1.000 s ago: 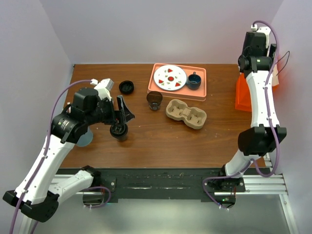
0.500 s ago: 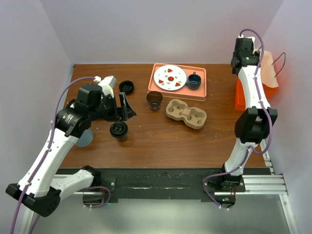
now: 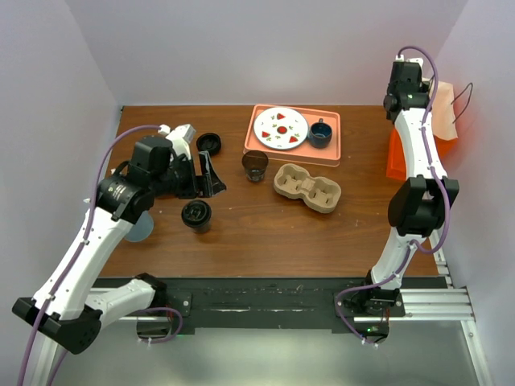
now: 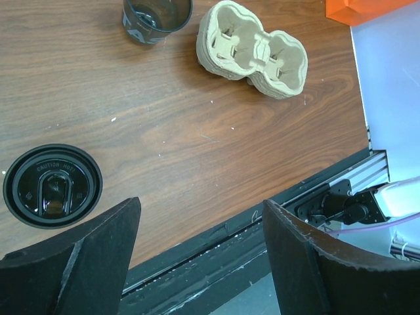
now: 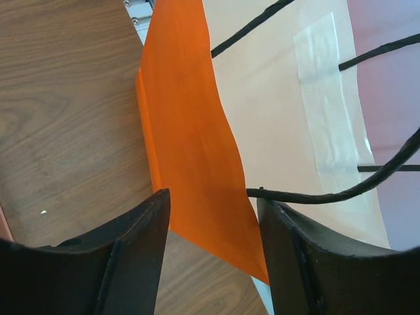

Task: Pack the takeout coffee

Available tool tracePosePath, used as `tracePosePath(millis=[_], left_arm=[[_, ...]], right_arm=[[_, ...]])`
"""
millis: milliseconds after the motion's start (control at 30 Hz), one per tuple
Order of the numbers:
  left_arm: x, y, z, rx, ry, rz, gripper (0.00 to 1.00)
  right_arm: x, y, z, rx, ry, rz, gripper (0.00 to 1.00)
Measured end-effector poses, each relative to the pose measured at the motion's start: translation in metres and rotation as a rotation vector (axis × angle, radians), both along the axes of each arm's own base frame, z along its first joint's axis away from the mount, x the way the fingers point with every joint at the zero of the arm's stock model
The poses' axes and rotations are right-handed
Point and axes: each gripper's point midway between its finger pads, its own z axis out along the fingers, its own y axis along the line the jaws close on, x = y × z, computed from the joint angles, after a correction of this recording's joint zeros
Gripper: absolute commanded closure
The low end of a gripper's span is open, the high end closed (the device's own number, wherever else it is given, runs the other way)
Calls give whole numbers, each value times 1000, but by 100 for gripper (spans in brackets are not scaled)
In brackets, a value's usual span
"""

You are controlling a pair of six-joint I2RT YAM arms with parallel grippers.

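Both pincers stand apart: the left gripper [image 4: 201, 210] empty, the takeout coffee [image 4: 52, 186] just outside one finger; the right gripper [image 5: 213, 200] straddles the orange bag [image 5: 190, 151]. A skewed pinch could crumple or tip it.

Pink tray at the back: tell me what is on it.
A white plate with red fruit motifs and a small blue mug stand on the tray. The tray floor under them is covered.
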Motion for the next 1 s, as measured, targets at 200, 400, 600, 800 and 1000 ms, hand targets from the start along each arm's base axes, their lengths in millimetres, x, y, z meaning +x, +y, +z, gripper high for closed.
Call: tracePosePath(millis=[200, 400, 600, 800, 1000], left_arm=[[4, -5, -6, -3, 18, -14, 24], [4, -7, -6, -7, 18, -20, 25], [4, -6, -5, -6, 14, -16, 26], [12, -3, 1, -2, -27, 13, 24], [19, 6, 2, 39, -53, 52, 22]], right_arm=[[-2, -11, -2, 19, -5, -9, 69], [-4, -23, -3, 33, -8, -20, 100], [2, -7, 11, 72, -31, 39, 100], [9, 46, 83, 18, -149, 136, 100], [-12, 137, 145, -66, -229, 327, 100]])
